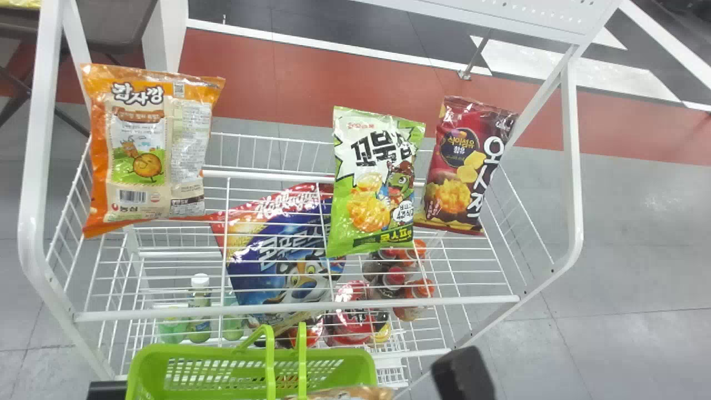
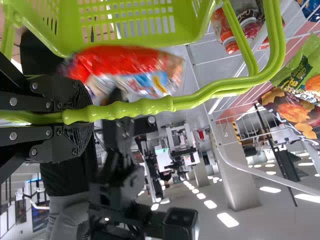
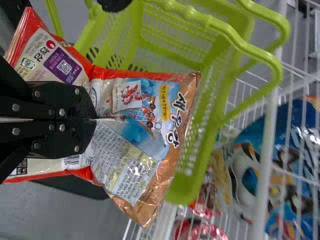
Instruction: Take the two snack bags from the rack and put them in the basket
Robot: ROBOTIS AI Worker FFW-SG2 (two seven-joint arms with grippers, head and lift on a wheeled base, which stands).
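Basket (image 1: 194, 351) is formed in glossy plastic, snack bag (image 3: 145, 135) wrapped in shiny crinkled film, rack (image 1: 34, 166) built of smooth metal.

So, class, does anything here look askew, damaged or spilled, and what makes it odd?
One thing: the snack bag is buckled inward at its middle, not smooth, where the right end effector pinches it. That looks like squeezing rather than damage; no tear or spill stands out.
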